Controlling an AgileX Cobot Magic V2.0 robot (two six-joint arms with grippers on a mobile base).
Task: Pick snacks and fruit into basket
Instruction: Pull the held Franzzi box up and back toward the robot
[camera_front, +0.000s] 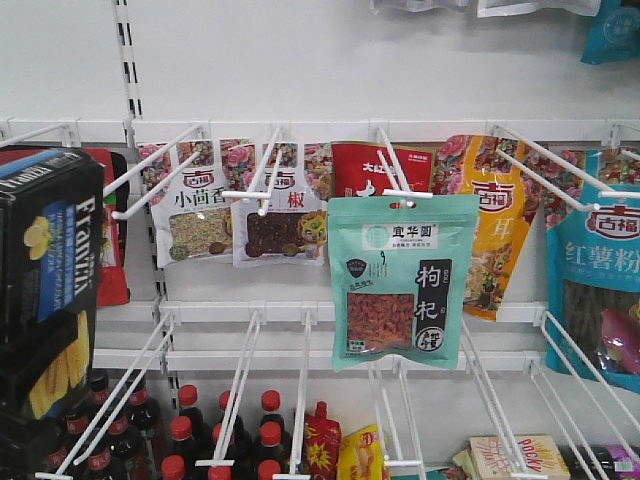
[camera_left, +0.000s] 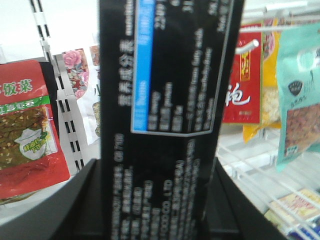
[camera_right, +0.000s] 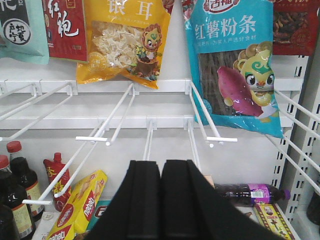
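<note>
L gripper (camera_left: 156, 205): clamped on cookie box (camera_front: 48, 280), which stands upright at far left, in front of the shelf (camera_front: 300, 312). R gripper (camera_right: 161, 197): pads pressed together, nothing between them. Mint pouch (camera_front: 403, 280): hangs on centre peg (camera_front: 392, 172), apart from cookie box.

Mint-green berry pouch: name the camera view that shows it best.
Exterior front-facing view: the mint-green pouch hangs whole, central, lettering readable. The left wrist view catches only a blurred part at its right edge; the right wrist view, only a lower corner.
</note>
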